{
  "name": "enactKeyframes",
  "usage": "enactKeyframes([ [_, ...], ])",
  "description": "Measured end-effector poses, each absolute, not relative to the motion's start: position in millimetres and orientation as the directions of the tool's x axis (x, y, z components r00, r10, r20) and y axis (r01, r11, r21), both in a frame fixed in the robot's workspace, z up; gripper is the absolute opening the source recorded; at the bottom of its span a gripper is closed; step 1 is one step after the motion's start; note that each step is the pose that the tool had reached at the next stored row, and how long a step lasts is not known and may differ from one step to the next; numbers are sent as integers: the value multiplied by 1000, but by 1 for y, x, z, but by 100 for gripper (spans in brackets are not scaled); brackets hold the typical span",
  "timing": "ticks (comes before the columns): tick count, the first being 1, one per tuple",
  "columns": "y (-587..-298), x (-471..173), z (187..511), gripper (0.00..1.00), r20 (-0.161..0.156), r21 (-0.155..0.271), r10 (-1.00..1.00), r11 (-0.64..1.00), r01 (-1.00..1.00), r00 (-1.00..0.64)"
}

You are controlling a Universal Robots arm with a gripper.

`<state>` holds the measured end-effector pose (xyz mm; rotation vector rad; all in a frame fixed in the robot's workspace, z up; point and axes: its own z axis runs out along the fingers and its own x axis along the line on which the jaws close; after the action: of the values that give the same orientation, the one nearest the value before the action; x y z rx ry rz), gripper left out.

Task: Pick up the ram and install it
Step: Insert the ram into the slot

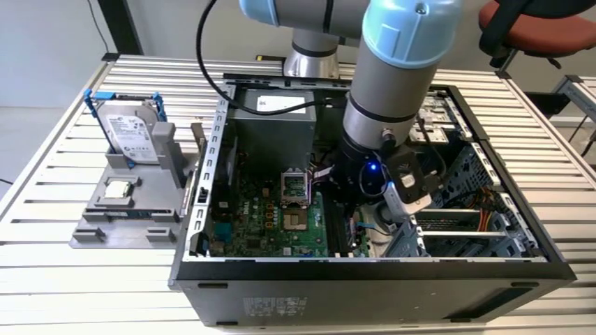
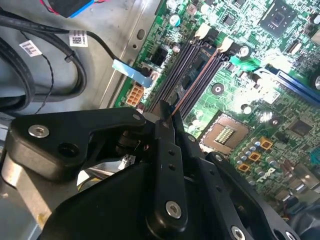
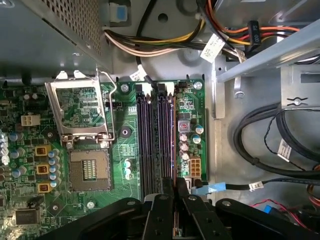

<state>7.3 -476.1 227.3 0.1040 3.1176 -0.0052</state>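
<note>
The long, thin, dark circuit-board ram [image 2: 193, 84] is held clamped edge-on in the black gripper [image 2: 167, 114] over the green motherboard's [image 3: 122, 152] black slots [image 3: 150, 140], seemingly not yet seated.

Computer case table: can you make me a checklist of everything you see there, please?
Surface: slatted metal table carrying an open computer case.
Job's things: the ram, seen edge-on, lined up along the black slots of the motherboard; whether it is seated cannot be told.
Clutter: hard drive in a blue frame, upright on a grey stand, outside the case at the exterior view's left.
Grippers: gripper inside the case, shut on the ram.
Cables: black cables looped on the case floor; yellow and orange wires bundled above the motherboard.
Surroundings: red chair beyond the table.
</note>
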Motion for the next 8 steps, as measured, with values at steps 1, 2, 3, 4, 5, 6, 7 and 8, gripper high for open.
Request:
enactKeyframes([
  [1,-476,7,226,0,-22,-2,67,998,67,-998],
  [2,-476,7,225,0,-22,-3,66,998,66,-998],
  [3,-476,7,224,0,-22,-2,66,998,66,-998],
  [4,-476,7,223,0,-22,-3,65,998,66,-998],
  [5,-476,7,223,0,-22,-3,64,998,64,-998],
  [6,-476,7,223,0,-22,-3,61,998,62,-998],
  [7,-476,7,223,0,-22,-3,59,998,59,-998],
  [8,-476,7,223,0,-22,-3,57,998,58,-998],
])
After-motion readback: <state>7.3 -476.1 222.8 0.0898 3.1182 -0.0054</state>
